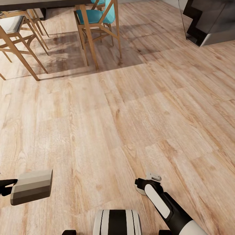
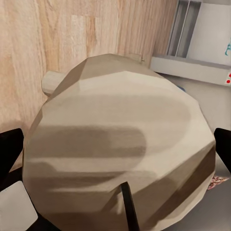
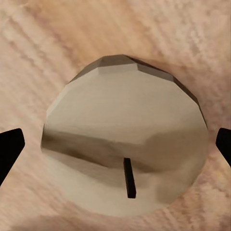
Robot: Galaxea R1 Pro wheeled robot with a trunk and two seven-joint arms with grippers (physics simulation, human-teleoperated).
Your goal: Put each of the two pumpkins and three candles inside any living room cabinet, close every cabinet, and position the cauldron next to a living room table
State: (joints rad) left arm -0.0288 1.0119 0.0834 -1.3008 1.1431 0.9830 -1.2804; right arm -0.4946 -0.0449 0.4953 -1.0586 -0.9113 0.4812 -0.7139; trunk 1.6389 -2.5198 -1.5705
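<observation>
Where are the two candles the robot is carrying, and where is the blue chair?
Left candle (image 1: 32,186), head view: its pale side, held by the left pincer.
Right candle (image 3: 126,149), right wrist view: its flat end with the dark wick, between the right pincer's fingers.
Blue chair (image 1: 94,15), head view: the teal seat.

Beige candles (image 1: 32,186), teal chair (image 1: 96,15)

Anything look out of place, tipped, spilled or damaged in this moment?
Nothing spilled or damaged. Each tool carries a candle above the wood floor: the left tool holds one candle, the right tool another candle. The chairs stand upright.
</observation>
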